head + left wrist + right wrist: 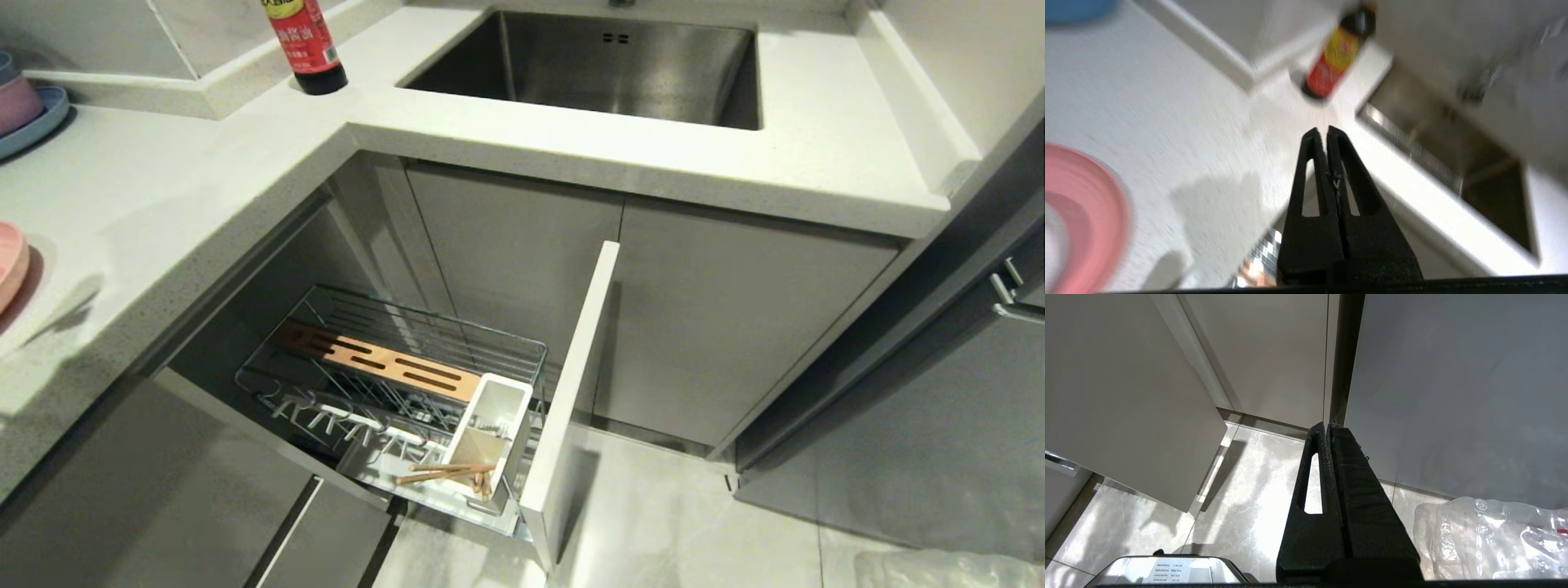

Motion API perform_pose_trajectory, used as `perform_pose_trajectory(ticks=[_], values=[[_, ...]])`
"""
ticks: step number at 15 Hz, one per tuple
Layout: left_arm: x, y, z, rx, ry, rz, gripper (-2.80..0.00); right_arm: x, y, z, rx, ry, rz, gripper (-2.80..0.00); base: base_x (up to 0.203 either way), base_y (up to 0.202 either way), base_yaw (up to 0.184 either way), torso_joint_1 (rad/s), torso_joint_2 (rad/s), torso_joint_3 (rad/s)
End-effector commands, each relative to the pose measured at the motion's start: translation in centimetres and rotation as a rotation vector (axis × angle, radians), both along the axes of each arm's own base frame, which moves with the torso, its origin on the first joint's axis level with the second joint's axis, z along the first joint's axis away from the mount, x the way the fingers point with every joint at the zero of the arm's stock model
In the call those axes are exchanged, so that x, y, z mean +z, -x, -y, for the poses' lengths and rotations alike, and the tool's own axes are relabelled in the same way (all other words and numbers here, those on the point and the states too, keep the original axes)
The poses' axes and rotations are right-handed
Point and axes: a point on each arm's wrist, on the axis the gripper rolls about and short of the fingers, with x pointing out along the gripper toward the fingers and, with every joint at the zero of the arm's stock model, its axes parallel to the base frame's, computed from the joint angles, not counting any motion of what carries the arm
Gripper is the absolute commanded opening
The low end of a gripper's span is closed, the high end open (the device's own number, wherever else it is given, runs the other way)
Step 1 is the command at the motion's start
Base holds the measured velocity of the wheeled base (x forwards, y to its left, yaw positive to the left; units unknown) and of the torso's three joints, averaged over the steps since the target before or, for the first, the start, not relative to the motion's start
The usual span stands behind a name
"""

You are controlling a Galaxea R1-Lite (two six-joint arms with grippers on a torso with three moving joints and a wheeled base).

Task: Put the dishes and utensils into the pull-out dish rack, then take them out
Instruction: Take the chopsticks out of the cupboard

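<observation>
Chrome wire rack (424, 343), wooden chopsticks (445, 472), brushed steel sink (604, 65).

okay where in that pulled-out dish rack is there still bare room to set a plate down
In the dish rack, the wire plate slots between the slotted wooden board and the white pegs stand bare. The corner by the front panel is crowded: the white caddy, with chopsticks leaning out of it.
</observation>
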Motion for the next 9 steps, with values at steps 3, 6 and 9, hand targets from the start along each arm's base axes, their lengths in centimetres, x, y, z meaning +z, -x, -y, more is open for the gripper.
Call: perform_pose_trajectory(ticks=[3, 6, 9], values=[[-4.9, -5.5, 3.9, -0.126, -0.105, -0.414, -2.80, 0.0, 0.0, 0.0, 0.001, 0.000, 0.001, -2.80, 0.000, 0.000, 0.000, 0.000, 0.00, 0.000], [-8.5, -6.9, 5.9, -0.208, -0.184, -0.717, -2.80, 0.0, 0.0, 0.0, 0.001, 0.000, -0.001, -2.80, 0.000, 0.000, 0.000, 0.000, 0.00, 0.000], [-11.1, -7.8, 6.8, -0.304, -0.210, -0.949, -2.80, 0.0, 0.0, 0.0, 0.001, 0.000, -0.001, -2.80, 0.000, 0.000, 0.000, 0.000, 0.00, 0.000]])
